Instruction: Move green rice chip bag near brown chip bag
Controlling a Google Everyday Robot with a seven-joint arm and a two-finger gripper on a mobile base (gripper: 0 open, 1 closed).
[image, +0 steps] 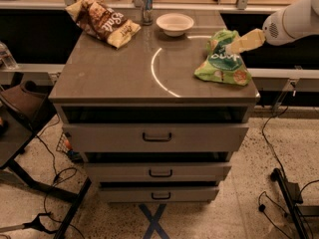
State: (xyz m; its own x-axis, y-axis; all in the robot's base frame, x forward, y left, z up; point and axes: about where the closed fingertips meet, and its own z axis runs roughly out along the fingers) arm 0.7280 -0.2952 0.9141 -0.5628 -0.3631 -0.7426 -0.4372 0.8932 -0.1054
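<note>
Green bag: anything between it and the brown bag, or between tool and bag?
Nothing stands between the tool and the green bag; the tool is at the bag's top right edge. Toward the brown bag, the bowl sits just behind the direct line. A path in front of it crosses only tabletop.

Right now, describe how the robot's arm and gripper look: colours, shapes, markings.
The arm is a smooth, rounded white casing with a dark round patch near its wrist end. The gripper is pale yellow and tapers to a blunt tip; it sits at the right, over the green rice chip bag. No cables or lettering show on either.
</note>
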